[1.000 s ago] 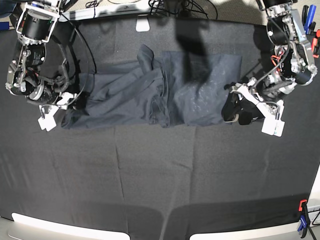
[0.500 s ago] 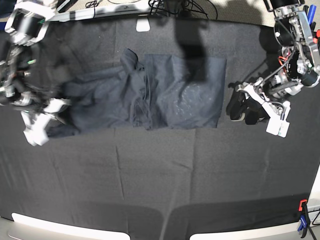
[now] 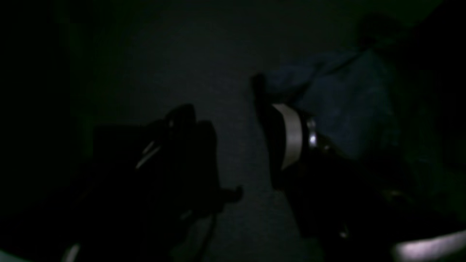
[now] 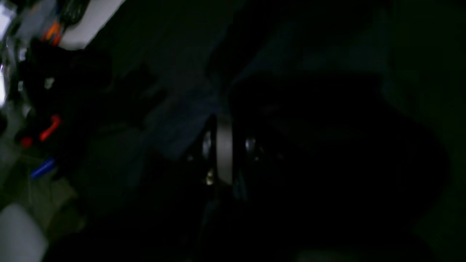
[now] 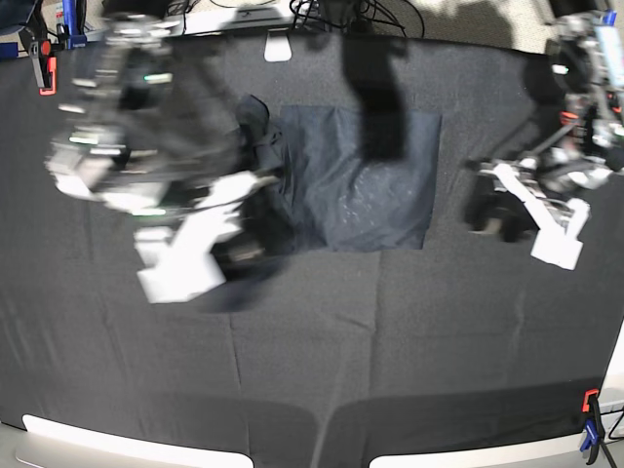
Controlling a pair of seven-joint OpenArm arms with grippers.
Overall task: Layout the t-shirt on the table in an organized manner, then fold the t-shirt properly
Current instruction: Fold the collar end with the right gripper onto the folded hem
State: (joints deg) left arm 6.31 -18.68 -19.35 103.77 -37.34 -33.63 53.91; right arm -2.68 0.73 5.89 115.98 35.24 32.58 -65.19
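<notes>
**Shirt lying half folded, one arm blurred over its edge**

Near the bottom of the base view, the table (image 5: pixel 312 341) is showing bare black cloth, with a clamp (image 5: pixel 591 429) sitting at the lower right corner. At mid frame left, the right gripper (image 5: pixel 229 229) is smeared by motion blur over the shirt's left part; its jaws are standing pressed together, and in the dark wrist view they seem to be pinching cloth, though that is hard to make out. At mid frame right, the left gripper (image 5: pixel 526 210) is hanging partly open and empty, apart from the shirt. Farther up, the shirt (image 5: pixel 366 185) is lying as a flat rectangle, bunched at its left edge.
</notes>
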